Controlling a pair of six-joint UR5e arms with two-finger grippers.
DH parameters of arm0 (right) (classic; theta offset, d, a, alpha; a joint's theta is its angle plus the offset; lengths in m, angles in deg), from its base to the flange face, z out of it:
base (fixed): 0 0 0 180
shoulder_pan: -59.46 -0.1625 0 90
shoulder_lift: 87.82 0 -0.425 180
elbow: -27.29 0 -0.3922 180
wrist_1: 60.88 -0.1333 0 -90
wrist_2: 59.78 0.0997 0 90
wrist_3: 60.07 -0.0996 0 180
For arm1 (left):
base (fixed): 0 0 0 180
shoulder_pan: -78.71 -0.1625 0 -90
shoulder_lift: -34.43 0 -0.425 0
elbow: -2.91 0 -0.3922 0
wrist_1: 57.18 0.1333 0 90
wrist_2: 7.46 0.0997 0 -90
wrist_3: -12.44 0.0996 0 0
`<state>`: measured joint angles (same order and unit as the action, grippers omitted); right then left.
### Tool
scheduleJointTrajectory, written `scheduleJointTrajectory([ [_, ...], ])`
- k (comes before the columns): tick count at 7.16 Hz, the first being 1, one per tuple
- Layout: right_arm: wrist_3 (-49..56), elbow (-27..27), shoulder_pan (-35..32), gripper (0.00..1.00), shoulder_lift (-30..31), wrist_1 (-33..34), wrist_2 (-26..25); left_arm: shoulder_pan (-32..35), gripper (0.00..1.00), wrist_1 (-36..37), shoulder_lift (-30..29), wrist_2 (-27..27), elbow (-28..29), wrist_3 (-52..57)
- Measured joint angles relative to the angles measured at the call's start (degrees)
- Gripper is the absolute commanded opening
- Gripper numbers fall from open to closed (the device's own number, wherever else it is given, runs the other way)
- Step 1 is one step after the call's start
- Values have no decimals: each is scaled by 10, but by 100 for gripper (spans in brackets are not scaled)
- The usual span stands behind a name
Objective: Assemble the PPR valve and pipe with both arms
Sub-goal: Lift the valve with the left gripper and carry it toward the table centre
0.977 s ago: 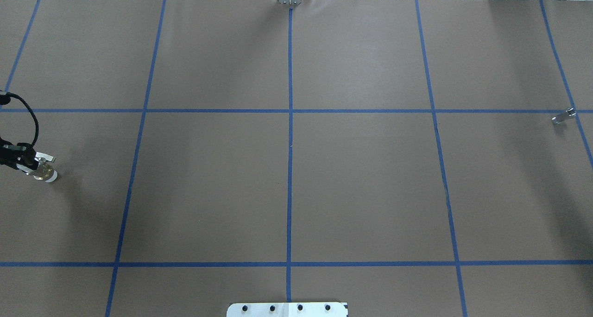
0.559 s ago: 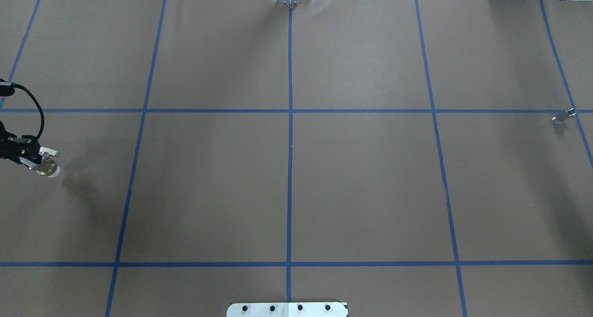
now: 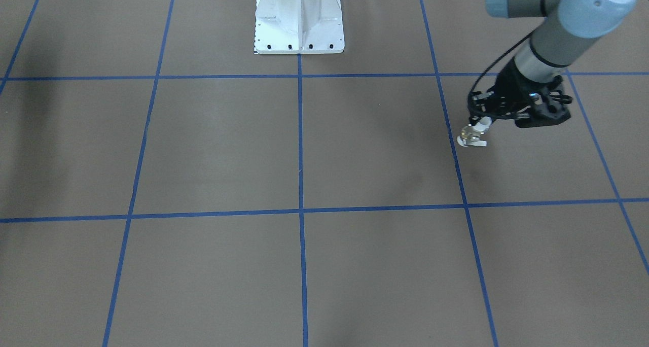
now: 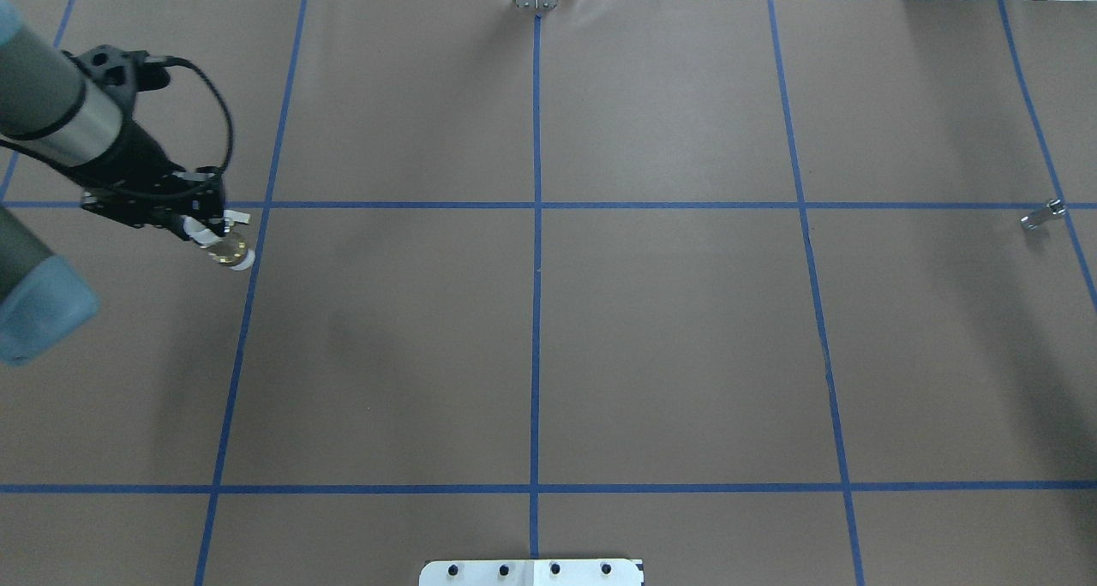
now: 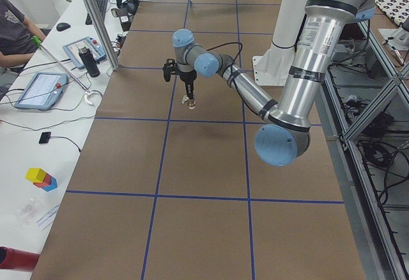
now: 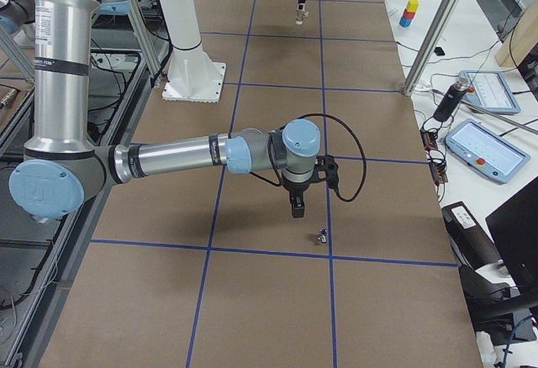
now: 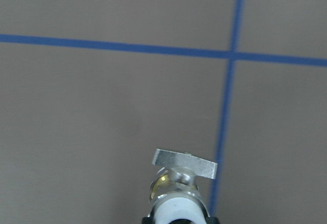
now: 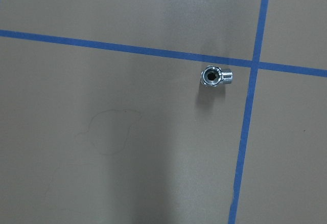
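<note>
Left fingers (image 4: 193, 224) grip the PPR valve (image 4: 230, 250); right fingers (image 6: 296, 208) should lower straight over the pipe (image 8: 214, 75), though whether they are open or shut cannot be told.

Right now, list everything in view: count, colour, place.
Table: one, brown-covered, fills the overhead view.
Blue tape lines: a grid across the table.
PPR valve: one, white, brass and silver, held in the left pincer over the table's left side.
Pipe: one, shiny silver, lying on the table at far right, beside a tape crossing.
Pedestal base: one, white, at the robot's edge of the table.
Tablets: two, blue-grey, on the white side bench.
Blocks: one small stack, yellow, red and blue, same bench.
Left pincer: one, black, shut on the valve.
Right pincer: one, black, above the table near the pipe; open or shut cannot be told.
</note>
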<state>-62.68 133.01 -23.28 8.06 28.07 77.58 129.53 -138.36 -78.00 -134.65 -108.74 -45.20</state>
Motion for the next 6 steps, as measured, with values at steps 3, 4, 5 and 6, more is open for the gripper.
scheduleJointTrajectory([
  [3,-3,-1,0,100,3,-30,1,-88,0,28,-242,51,170,-91],
  [4,-4,-1,1,100,3,-30,2,-100,0,12,-302,65,244,-95],
  [5,-4,-1,1,100,3,-30,2,-114,0,-17,-341,77,309,-99],
  [6,-4,-1,2,100,4,-30,3,-126,0,-38,-358,86,346,-104],
])
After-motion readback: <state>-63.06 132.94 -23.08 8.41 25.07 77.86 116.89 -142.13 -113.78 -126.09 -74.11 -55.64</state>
